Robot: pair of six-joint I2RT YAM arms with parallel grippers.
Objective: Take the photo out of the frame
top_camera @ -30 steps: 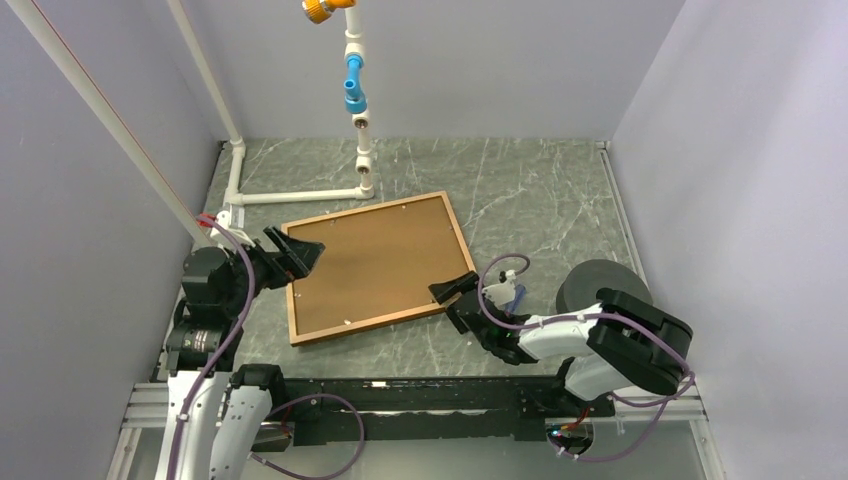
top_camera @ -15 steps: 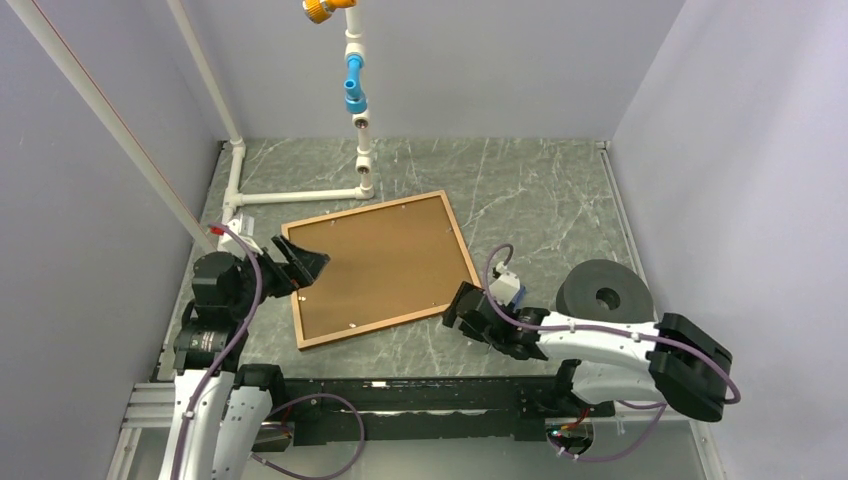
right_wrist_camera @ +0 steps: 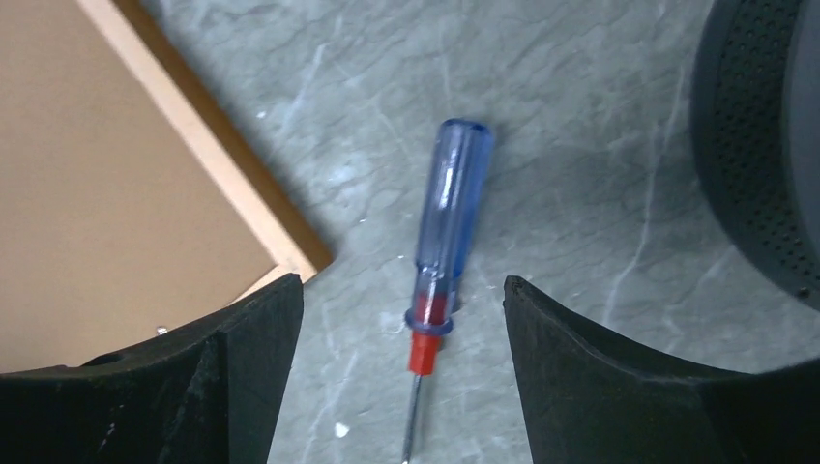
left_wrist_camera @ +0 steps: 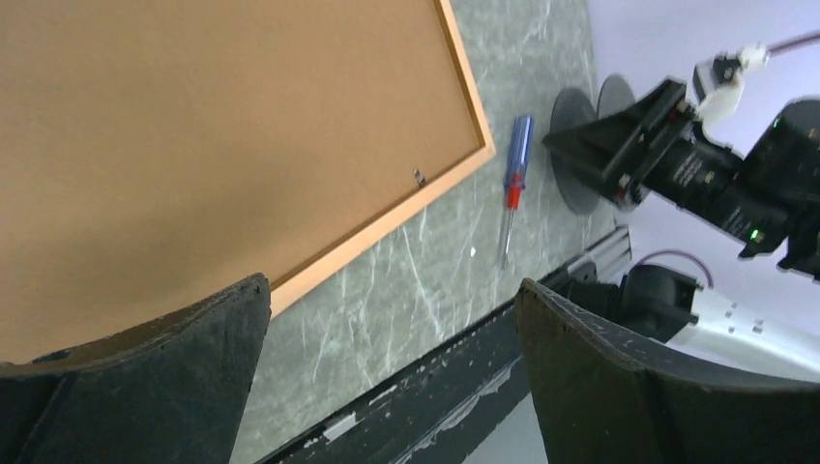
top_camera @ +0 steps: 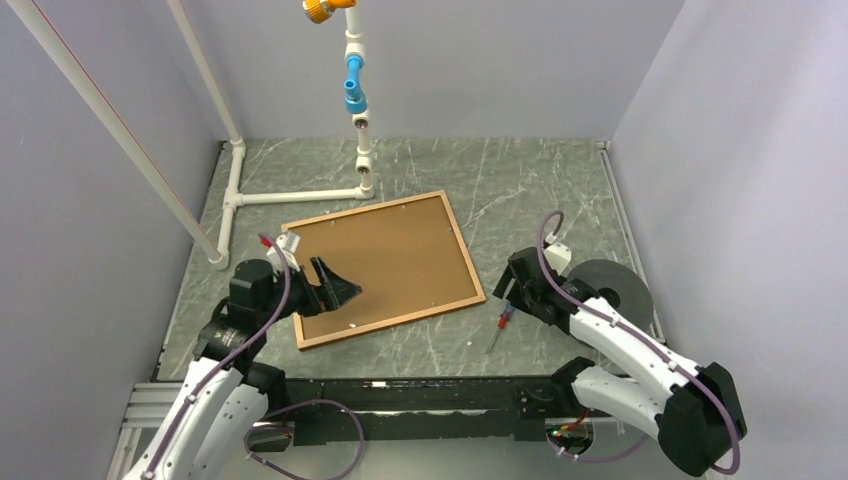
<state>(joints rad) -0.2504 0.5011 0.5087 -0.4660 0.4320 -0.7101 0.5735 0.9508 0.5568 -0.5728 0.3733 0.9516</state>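
The frame (top_camera: 464, 246) lies flat at the middle of the table (top_camera: 540, 190), turned a little so that its corners point off-square. It is a thin rectangle of light tan wood with a narrow border. Its back faces up, filled by a plain, matte brown backing board (top_camera: 390, 255). The photo itself does not show. A small metal tab (left_wrist_camera: 419, 177) sits on the board just inside the near right corner.

The left gripper (top_camera: 338, 284) hovers over the near left part of the board, its black fingers spread wide with nothing between them.

The right gripper (right_wrist_camera: 398, 285) hangs just right of the frame's near right corner, its jaws also wide apart and empty. Below it a screwdriver (right_wrist_camera: 447, 208) lies on the table near that corner, not touching it. The tool has a clear blue handle, a red collar and a thin metal shaft pointing near.

Farther right rests a black round disc (top_camera: 610, 285) with a finely perforated face. The table is grey-green stone-look with pale veins. White pipe (top_camera: 300, 196) runs along the far left, with a blue fitting (top_camera: 354, 82) and an orange cap (top_camera: 318, 10) on its upright.
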